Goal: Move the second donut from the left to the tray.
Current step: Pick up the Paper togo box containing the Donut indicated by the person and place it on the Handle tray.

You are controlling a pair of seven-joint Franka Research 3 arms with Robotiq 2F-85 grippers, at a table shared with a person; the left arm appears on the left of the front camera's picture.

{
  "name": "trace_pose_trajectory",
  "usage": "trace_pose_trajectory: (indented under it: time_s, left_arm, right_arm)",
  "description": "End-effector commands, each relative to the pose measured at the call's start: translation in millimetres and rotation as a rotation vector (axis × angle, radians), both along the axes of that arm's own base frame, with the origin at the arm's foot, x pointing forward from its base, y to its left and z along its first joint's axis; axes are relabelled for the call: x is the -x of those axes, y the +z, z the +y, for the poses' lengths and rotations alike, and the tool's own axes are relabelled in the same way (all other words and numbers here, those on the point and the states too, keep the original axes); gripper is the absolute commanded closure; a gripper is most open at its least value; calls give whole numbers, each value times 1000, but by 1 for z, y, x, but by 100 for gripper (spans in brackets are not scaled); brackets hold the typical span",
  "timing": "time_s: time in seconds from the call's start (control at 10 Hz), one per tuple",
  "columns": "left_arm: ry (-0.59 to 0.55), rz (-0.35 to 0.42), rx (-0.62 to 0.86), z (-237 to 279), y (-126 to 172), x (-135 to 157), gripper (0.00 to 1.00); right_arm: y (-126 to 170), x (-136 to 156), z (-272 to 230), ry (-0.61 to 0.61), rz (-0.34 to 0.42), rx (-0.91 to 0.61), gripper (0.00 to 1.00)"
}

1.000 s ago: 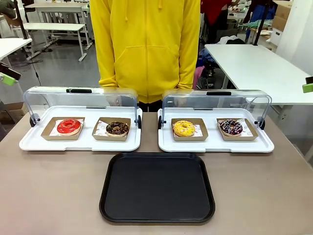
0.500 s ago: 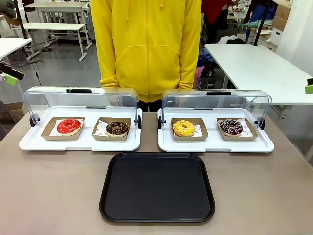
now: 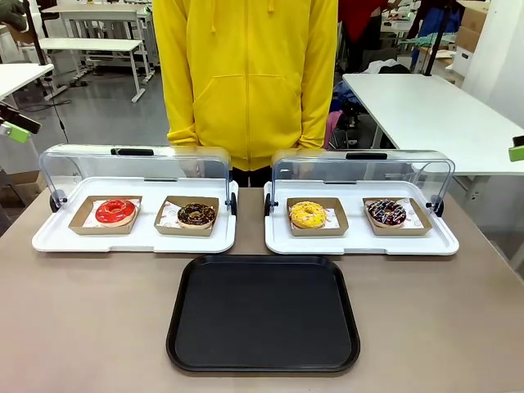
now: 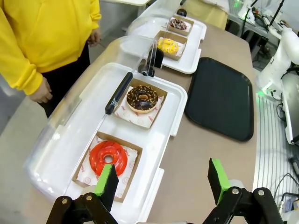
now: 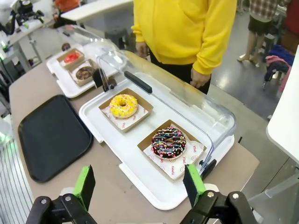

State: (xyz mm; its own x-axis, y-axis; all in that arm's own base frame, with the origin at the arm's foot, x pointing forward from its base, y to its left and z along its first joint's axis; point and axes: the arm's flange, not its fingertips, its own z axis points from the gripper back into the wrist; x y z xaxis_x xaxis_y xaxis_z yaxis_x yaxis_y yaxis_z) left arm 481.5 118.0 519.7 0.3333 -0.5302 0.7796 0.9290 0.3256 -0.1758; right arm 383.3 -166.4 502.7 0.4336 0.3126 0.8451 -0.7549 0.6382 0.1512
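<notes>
Holding the left gripper (image 4: pixel 163 169) spread at the left end of the bench (image 3: pixel 82 327).
Facing the second donut from the left (image 4: pixel 142 98), ahead past the red donut (image 4: pixel 108 157).

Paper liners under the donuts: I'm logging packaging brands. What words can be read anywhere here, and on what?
"YUMMY", probably: red print on the paper liner under the sprinkled donut.
Red print on the paper liner under the crumb-topped chocolate donut: too small to read.
</notes>
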Motion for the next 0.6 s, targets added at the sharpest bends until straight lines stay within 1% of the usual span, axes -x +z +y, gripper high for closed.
trace_pose_trajectory:
  time_s: [0.0, 0.5]
  left_arm:
    - [-5, 0, 2, 0, 1, 2, 0]
    - [-5, 0, 2, 0, 1, 2, 0]
  right_arm:
    - [2, -3, -2, 9, -37, -17, 0]
    - [2, -3, -2, 9, -37, -17, 0]
